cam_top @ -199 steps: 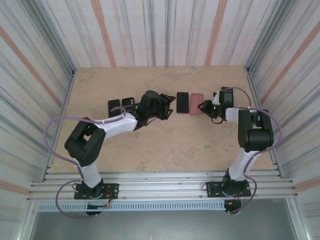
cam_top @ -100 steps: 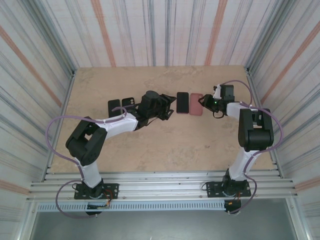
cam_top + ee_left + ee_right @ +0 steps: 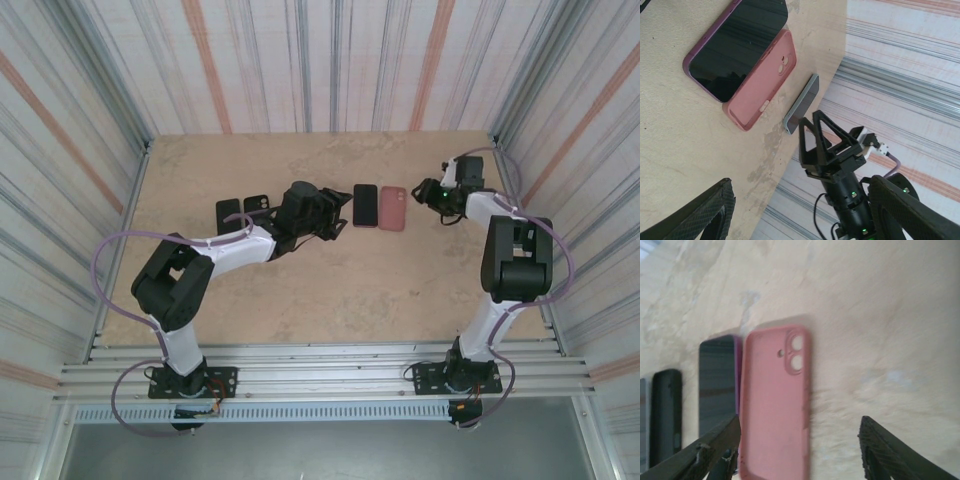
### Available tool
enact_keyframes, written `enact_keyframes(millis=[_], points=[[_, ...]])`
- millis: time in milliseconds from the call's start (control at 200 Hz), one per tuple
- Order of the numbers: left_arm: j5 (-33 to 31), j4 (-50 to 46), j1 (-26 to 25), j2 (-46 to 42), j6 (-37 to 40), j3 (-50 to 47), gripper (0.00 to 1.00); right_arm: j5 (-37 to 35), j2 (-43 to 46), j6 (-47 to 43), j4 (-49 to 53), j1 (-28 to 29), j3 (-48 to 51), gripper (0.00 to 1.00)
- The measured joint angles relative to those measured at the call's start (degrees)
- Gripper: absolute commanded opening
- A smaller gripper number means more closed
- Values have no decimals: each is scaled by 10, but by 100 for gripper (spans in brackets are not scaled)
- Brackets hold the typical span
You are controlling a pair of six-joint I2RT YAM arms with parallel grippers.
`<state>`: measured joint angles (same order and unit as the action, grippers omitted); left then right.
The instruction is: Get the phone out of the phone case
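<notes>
A phone with a dark screen and a purple edge lies at mid-table. Touching its right side is a pink case (image 3: pixel 393 208) (image 3: pixel 762 82) (image 3: pixel 772 400) that looks empty, its camera holes showing light through. My left gripper (image 3: pixel 338 215) (image 3: pixel 810 220) is open just left of the purple-edged phone and holds nothing. To the right of the pink case and clear of it, my right gripper (image 3: pixel 426 192) (image 3: pixel 800 460) is also open, with bare table between its fingers.
A dark-screened phone and an empty black case (image 3: pixel 229 212) (image 3: pixel 257 204) lie at the left, beside my left arm. A thin grey slab (image 3: pixel 802 104) rests by the table's right edge, near the right gripper. Striped walls close in the table (image 3: pixel 330 290) on three sides.
My right gripper has drawn back from over the pink case toward the right wall, leaving the case flat on the table. The left arm has not moved.
</notes>
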<state>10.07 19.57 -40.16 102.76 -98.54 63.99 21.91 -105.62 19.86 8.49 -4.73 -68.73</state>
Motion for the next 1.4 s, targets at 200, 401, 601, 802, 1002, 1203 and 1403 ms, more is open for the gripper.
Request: enact_keyframes(millis=[200,401,601,802,1002,1203,1403], points=[[5,-5,0,0,16,20,82,-78,-2,-69,80,-40,-80,75],[10,-4,-1,1,24,40,83,-160,-57,-130,141,-50,-168,82],[15,-5,-2,10,28,42,83,-191,-125,-159,183,-60,-206,86],[24,-4,-4,16,28,42,83,-203,-177,-180,210,-61,-254,90],[29,-3,-4,20,28,43,83,-204,-213,-202,230,-61,-307,93],[34,0,-4,27,28,44,83,-201,-249,-221,260,-60,-362,92],[37,0,-4,36,27,50,83,-189,-275,-243,297,-55,-407,91]])
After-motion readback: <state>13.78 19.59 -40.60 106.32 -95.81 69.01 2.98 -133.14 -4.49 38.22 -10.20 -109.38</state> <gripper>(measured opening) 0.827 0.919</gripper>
